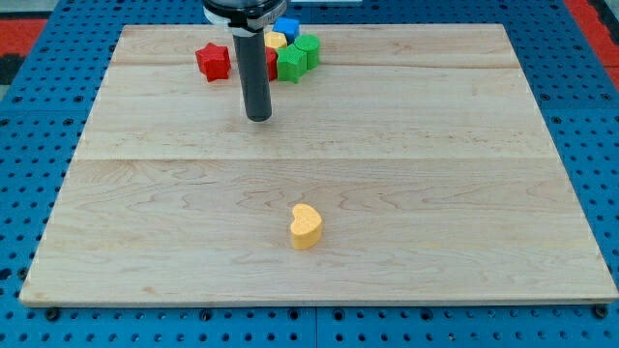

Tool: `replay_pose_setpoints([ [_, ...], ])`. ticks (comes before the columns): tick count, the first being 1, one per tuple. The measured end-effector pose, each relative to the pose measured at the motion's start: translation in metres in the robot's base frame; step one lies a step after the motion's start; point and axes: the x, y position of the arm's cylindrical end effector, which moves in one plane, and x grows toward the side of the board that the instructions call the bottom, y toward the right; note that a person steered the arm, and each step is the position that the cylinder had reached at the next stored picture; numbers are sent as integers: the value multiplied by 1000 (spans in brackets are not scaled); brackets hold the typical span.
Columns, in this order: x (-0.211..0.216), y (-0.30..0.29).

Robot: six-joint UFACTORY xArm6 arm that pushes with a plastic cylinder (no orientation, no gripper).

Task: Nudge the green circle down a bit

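Observation:
Two green blocks sit in a tight cluster at the view's top centre, one at the upper right (308,48) and one lower (292,67). The upper right one is the circle. A blue block (287,26), a yellow block (276,41) and a small red block (272,65) touch them. My tip (258,118) rests on the board below and to the left of the cluster, apart from it. The rod hides part of the cluster's left side.
A red star (213,61) lies left of the rod near the wooden board's (145,222) top edge. A yellow heart (306,226) lies alone in the lower middle. Blue pegboard surrounds the board.

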Motion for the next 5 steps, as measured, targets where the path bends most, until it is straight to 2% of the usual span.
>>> replay_pose_setpoints([
  [1, -2, 62],
  [2, -55, 139],
  [3, -127, 150],
  [4, -181, 112],
  [5, -181, 96],
])
